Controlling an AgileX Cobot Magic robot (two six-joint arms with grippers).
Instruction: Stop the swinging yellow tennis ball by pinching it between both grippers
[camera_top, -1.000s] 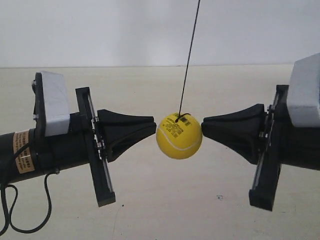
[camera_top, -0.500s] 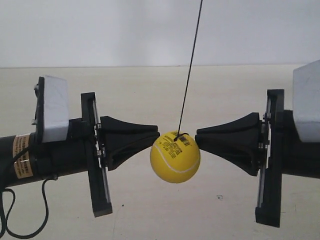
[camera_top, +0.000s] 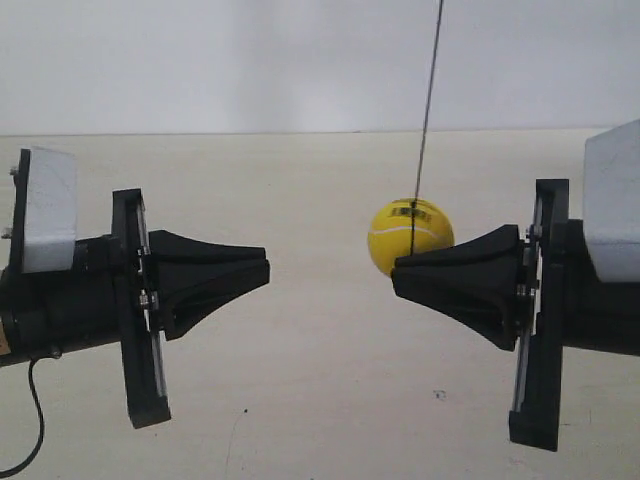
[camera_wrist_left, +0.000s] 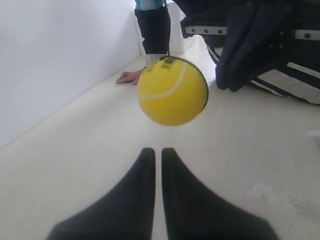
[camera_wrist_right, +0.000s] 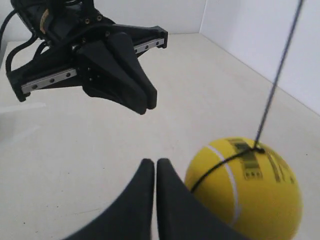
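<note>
I had my left gripper (camera_top: 266, 272) and right gripper (camera_top: 395, 277) each pinched together, probably as blunt bumpers, ball (camera_top: 410, 232) hanging on its string (camera_top: 428, 100) right beside the right one toward that bench (camera_top: 320, 400) edge, well apart from the left.

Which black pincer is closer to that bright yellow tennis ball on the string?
Right. The right pincer has the bright yellow tennis ball hanging right beside its shut tip; I cannot tell if they touch. The left pincer faces the ball across a clear gap.

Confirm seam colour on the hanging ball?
White curved seam on the yellow tennis ball; clearest in the left wrist view.
</note>
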